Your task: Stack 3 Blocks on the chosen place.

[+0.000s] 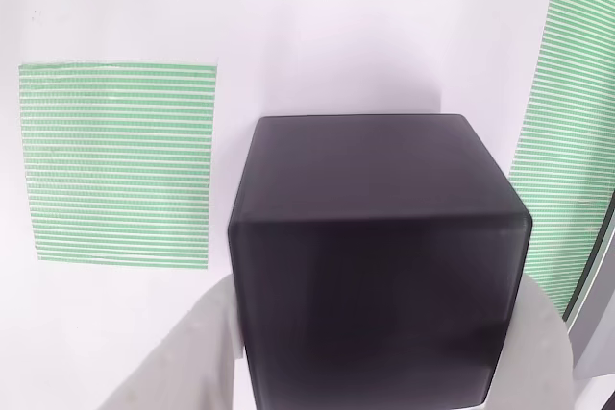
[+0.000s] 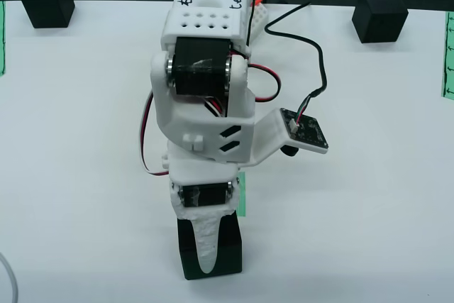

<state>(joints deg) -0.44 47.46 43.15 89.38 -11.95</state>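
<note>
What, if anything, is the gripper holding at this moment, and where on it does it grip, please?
The gripper holds one black block, its white fingers pressed against the block's opposite side faces; the top face stays bare.

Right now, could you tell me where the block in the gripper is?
In the view from above, the held block sits low and centre between the gripper fingers; in the gripper's own view a striped patch lies to its left.
</note>
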